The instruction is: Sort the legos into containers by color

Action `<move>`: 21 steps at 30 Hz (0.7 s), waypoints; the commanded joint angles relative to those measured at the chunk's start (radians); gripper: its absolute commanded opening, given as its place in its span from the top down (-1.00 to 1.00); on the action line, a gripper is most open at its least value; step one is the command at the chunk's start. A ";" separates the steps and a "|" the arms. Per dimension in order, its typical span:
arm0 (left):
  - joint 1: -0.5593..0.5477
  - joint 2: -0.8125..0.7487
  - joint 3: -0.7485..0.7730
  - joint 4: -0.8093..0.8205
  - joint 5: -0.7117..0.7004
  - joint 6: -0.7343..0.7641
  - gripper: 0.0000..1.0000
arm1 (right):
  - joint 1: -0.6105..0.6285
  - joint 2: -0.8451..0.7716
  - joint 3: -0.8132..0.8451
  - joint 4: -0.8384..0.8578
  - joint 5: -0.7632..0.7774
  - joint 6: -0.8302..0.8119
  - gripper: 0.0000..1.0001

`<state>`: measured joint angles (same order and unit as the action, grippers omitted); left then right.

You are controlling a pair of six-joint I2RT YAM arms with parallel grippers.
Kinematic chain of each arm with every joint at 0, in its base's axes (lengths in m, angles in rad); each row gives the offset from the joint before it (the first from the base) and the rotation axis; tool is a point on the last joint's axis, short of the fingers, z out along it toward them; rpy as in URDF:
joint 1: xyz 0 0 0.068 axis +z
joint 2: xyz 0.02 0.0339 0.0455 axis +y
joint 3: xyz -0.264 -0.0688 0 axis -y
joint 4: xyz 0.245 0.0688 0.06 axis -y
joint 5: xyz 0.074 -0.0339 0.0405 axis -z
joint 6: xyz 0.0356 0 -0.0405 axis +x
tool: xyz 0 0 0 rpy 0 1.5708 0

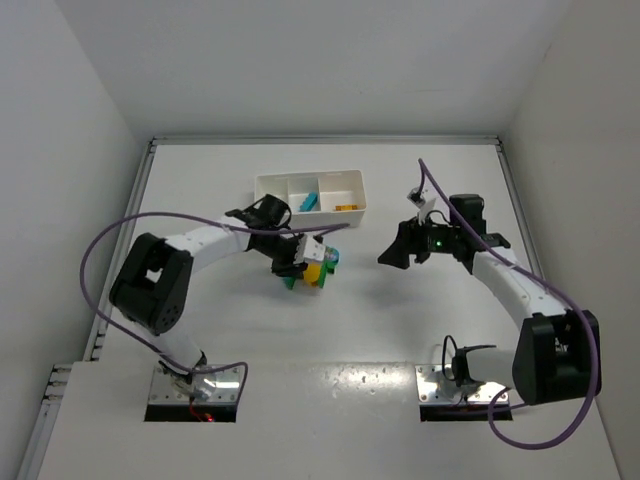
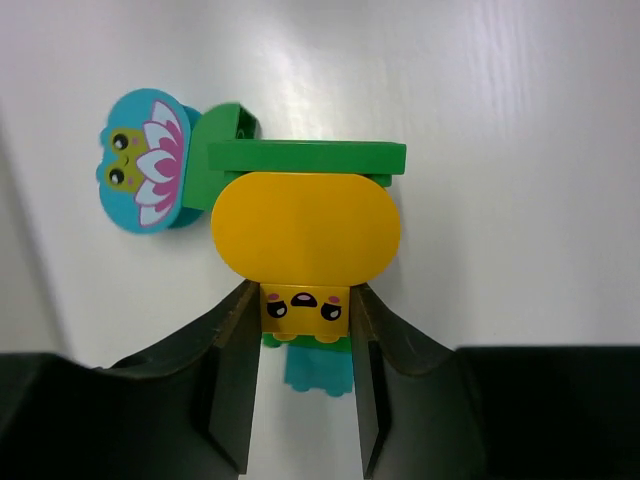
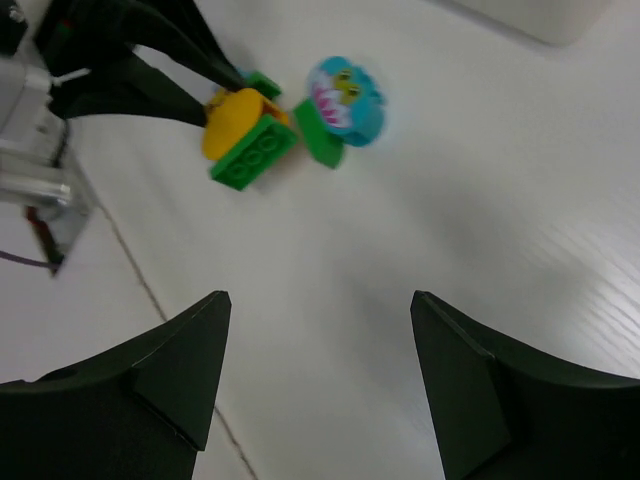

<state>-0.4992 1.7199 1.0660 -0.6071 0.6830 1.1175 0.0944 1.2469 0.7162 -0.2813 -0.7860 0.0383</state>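
My left claw (image 2: 303, 300) is pinching the yellow face brick (image 2: 305, 230) at mid-frame. My right claw (image 3: 318, 298) is hanging spread wide above the bench (image 3: 500, 200).

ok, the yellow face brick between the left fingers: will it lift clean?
The yellow face brick is probably rigid and light: small moulded plastic. Glossy sides may slip in the left gripper. It looks stacked against the green plate, which might lift with it.

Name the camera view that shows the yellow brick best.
Left wrist: the yellow brick is large and sharp, its printed face clear between the left gripper's jaws. Top external shows only a small yellow patch; right wrist shows it blurred, from the side.
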 commanded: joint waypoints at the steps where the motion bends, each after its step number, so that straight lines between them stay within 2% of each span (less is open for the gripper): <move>1: 0.014 -0.173 -0.069 0.321 0.050 -0.378 0.82 | 0.005 0.037 0.013 0.210 -0.211 0.222 -0.47; 3: 0.014 -0.253 -0.124 0.392 0.009 -0.485 0.82 | 0.005 0.058 -0.001 0.304 -0.248 0.387 -0.47; 6: -0.005 -0.307 -0.156 0.464 -0.036 -0.567 0.82 | 0.014 0.115 -0.012 0.439 -0.283 0.510 -0.47; 10: -0.061 -0.359 -0.185 0.486 -0.138 -0.576 0.82 | 0.025 0.200 0.002 0.574 -0.328 0.701 -0.47; 21: -0.114 -0.402 -0.176 0.504 -0.181 -0.607 0.82 | 0.139 0.339 0.149 0.558 -0.371 0.697 -0.57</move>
<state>-0.5972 1.3598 0.8864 -0.1619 0.5072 0.5385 0.2100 1.5715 0.8009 0.2420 -1.1156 0.7322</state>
